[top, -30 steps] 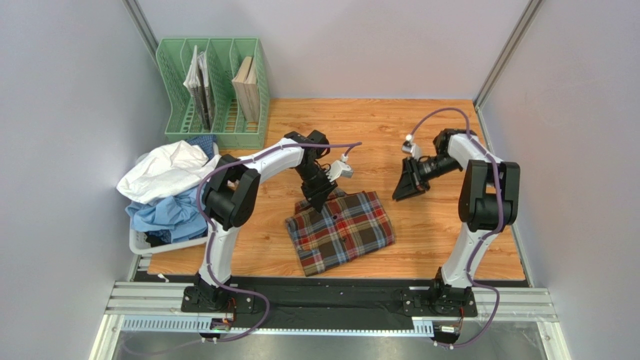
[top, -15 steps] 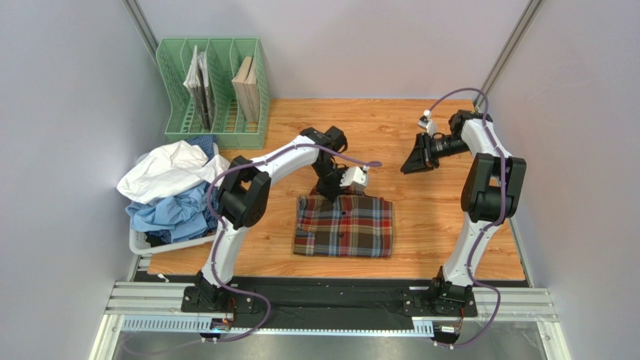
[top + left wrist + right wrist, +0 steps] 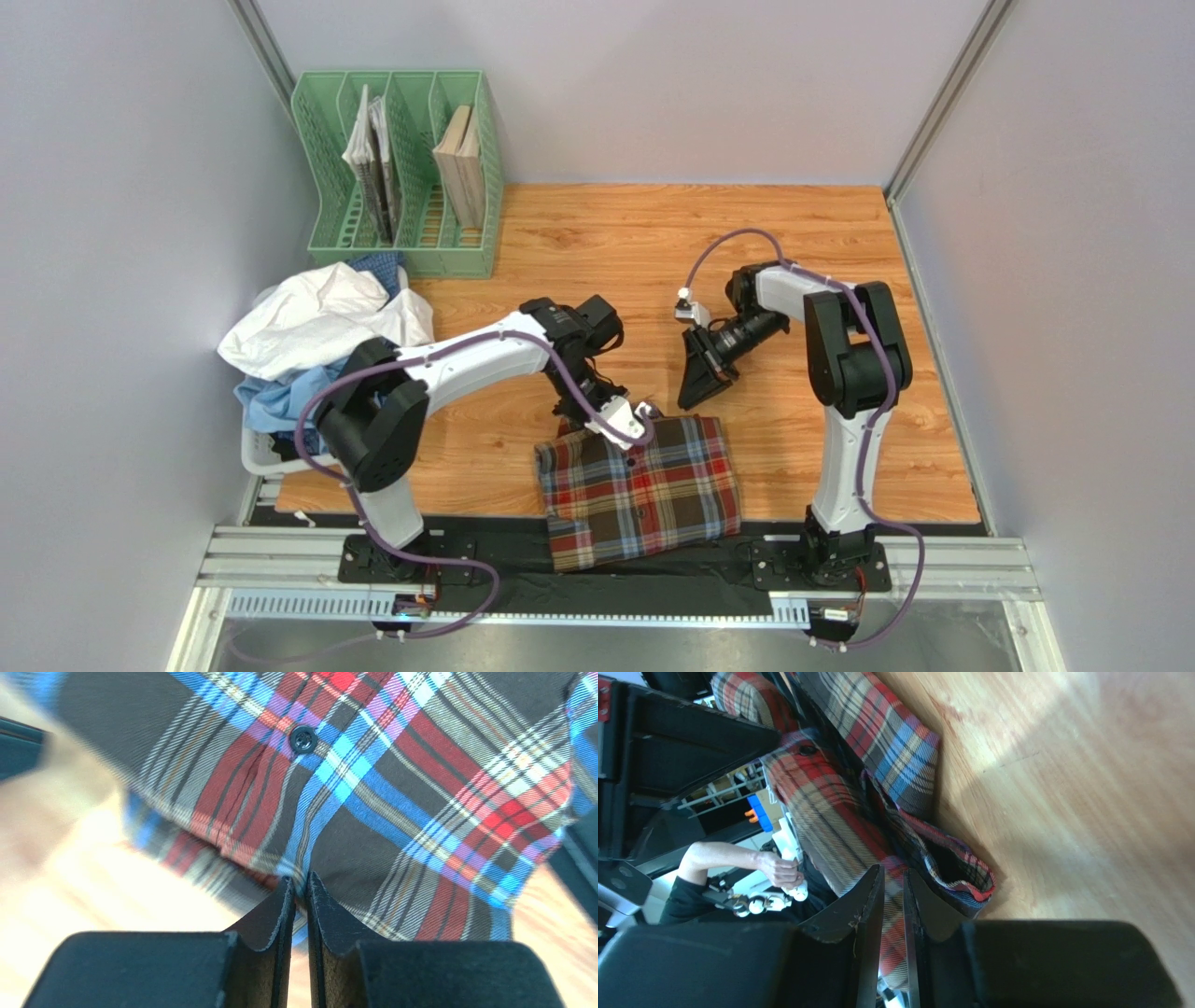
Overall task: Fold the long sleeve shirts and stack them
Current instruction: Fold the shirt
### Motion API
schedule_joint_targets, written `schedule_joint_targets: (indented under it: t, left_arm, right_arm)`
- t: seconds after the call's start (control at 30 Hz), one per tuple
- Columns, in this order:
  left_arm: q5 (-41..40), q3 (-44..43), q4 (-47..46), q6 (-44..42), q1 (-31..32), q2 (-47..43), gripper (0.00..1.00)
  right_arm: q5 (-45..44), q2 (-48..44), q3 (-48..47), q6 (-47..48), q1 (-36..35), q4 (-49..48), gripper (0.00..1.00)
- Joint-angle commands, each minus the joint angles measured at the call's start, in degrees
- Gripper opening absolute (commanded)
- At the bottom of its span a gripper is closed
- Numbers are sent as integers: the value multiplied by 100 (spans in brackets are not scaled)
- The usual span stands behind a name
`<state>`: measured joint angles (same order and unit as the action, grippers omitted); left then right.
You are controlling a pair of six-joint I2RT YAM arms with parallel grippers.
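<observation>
The folded tartan shirt (image 3: 645,483) lies at the table's near edge, and its front part hangs over the black rail. My left gripper (image 3: 613,420) is at the shirt's far edge, shut on a pinch of the plaid cloth (image 3: 421,798) just below the button placket; the fingertips (image 3: 300,883) meet on it. My right gripper (image 3: 690,396) is at the shirt's far right corner, beside a sleeve cuff (image 3: 962,875). Its jaws (image 3: 894,875) stand very narrow with nothing between them. A white shirt (image 3: 316,315) and a light blue shirt (image 3: 309,399) are heaped at the left.
The heap sits in a white basket (image 3: 260,455) off the table's left edge. A green file rack (image 3: 400,154) with papers stands at the back left. Grey walls close in both sides. Bare wooden tabletop (image 3: 617,238) stretches behind the arms.
The tartan shirt has slid to the near edge, with my left gripper shut on it. My right gripper swung in from the far right to the shirt's corner, its jaws narrowing.
</observation>
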<state>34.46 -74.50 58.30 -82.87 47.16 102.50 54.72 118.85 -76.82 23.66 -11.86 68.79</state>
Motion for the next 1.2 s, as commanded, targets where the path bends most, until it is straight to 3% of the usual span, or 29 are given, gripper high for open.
schedule_joint_targets:
  t: [0.0, 0.17, 0.23, 0.27, 0.3, 0.33, 0.37, 0.4, 0.47, 0.5, 0.57, 0.7, 0.87, 0.93, 1.03, 1.07, 1.17]
  left_arm:
    - [-228, 227, -1418, -239, -22, -329, 16]
    - [-237, -1056, -390, 296, -242, 655, 1]
    - [-492, -1259, -111, 306, -373, 824, 2]
    - [-475, -1721, 205, 455, -487, 981, 8]
    - [-118, -1987, 947, 595, -575, 1044, 27]
    - [164, -2216, 1285, 814, -680, 1088, 37]
    - [419, -2496, 1567, 1051, -829, 1088, 53]
    - [804, -2534, 1988, 1463, -866, 1053, 59]
    - [913, -1977, 1792, 2175, -875, 660, 61]
    - [792, -1659, 1198, 3127, -866, 492, 61]
    - [607, -832, 807, 3601, -857, 132, 61]
    - [-122, -241, 796, 3866, -840, 147, 61]
    - [86, -495, 1427, 3543, -857, 683, 62]
    - [184, -696, 1491, 3532, -857, 972, 59]
    - [-17, -934, 1343, 3593, -979, 1289, 33]
    - [-105, -1004, 1185, 3646, -1050, 1369, 20]
    - [-430, -1452, 1070, 3629, -1357, 1685, 0]
  right_arm:
    - [417, -415, -298, 148, 26, -130, 21]
    - [180, -126, -185, 306, -27, 20, 18]
    - [153, 6, -167, 306, -18, 20, 17]
    - [136, 33, -167, 315, -27, 20, 16]
    - [136, 33, -167, 332, -18, 11, 16]
    - [127, 42, -184, 358, -27, -6, 16]
    - [118, 25, -228, 367, -27, -15, 16]
    - [109, 16, -281, 367, -27, -15, 16]
    - [127, -2, -474, 306, -18, -33, 16]
    - [135, -19, -544, 271, -27, -33, 16]
    - [188, -28, -729, 175, -45, -50, 16]
    - [171, 7, -835, 104, -159, -129, 16]
    - [171, 156, -537, -45, -449, -410, 14]
    - [162, 209, -282, -72, -571, -516, 12]
    - [241, 288, -62, -98, -625, -569, 11]
    - [224, 306, -35, -107, -625, -569, 10]
    - [136, 358, 26, -116, -616, -569, 9]
